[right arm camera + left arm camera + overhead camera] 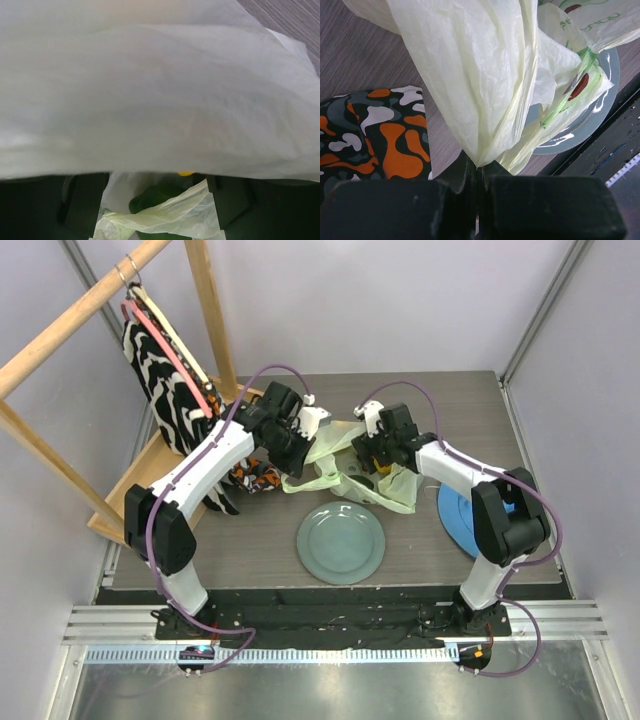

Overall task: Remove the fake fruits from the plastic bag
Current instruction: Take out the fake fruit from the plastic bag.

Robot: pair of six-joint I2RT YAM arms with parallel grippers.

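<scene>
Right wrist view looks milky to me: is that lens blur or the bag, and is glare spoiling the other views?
Right wrist: the plastic bag hangs close to the lens, out of focus and washed out; only the green fruit below reads fairly clearly. Left wrist: sharp, with bright glare on the plate rim. Top external: even light, soft shadows, nothing blown out.

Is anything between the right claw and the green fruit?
Yes, the plastic bag: one sheet drapes over the right gripper, and a crumpled fold partly covers the green fruit between its open fingers.
</scene>
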